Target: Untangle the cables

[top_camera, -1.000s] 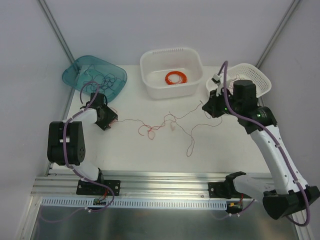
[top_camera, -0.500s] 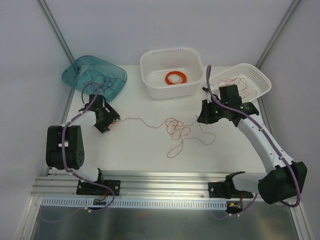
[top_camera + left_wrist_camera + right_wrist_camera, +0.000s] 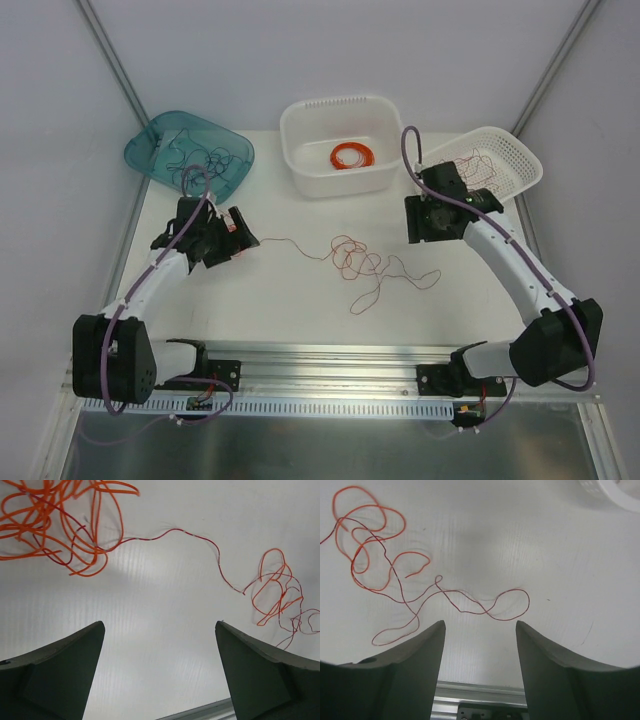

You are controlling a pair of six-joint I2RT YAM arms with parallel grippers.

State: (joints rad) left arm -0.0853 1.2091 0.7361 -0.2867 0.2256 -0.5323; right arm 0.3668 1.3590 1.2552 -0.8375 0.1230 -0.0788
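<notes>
Cables lie loose on the table, approx. mid-table, as a squiggly orange-red and dark red cluster. One loop trails toward the near side and another tail runs off to the right. A thin dark red strand runs left from the cluster toward the left gripper. From the top view I can't tell if it touches the gripper.

L wrist view: left gripper is spread wide w/ nothing between its fingers. An orange tangle sits at upper left of that view, joined by the dark red strand to a smaller tangle at right.

Right gripper hovers right of the cluster, just near of the white basket. R wrist view: right gripper is also apart and holds nothing. A dark red strand lies on the table just beyond its fingers, w/ orange loops at upper left.

The basket, far right, holds a few thin red strands. The teal bin, far left, holds dark squiggles, prob. black wire. The white tub, far centre, holds the bright orange ring coil.
</notes>
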